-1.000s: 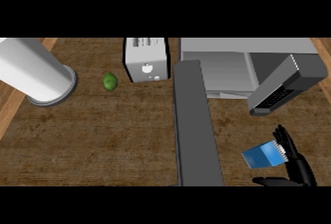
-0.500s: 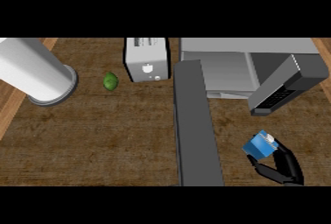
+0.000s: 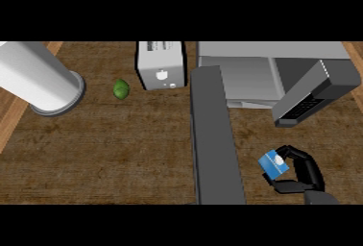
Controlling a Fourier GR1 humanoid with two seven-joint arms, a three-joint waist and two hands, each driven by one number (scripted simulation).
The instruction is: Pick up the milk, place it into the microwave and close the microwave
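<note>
The milk [image 3: 273,163] is a small blue carton with a white mark, tilted and held just above the counter at the lower right. My right hand [image 3: 306,174] is shut on it, with black fingers curled round its right side and under it. The grey microwave [image 3: 241,60] stands at the back right, its cavity open toward me. Its door [image 3: 214,139] sticks out toward me as a long grey slab just left of the milk. The dark control panel [image 3: 312,96] lies beyond the hand. My left hand shows nowhere.
A white toaster [image 3: 162,72] stands left of the microwave. A small green fruit [image 3: 121,88] lies beside it. A large white cylinder [image 3: 39,79] fills the far left. The brown wooden counter [image 3: 106,158] spreads left of the door.
My right hand has closed round the milk and lifted it. The carton now sits tilted and slightly further left, nearer the open door.
</note>
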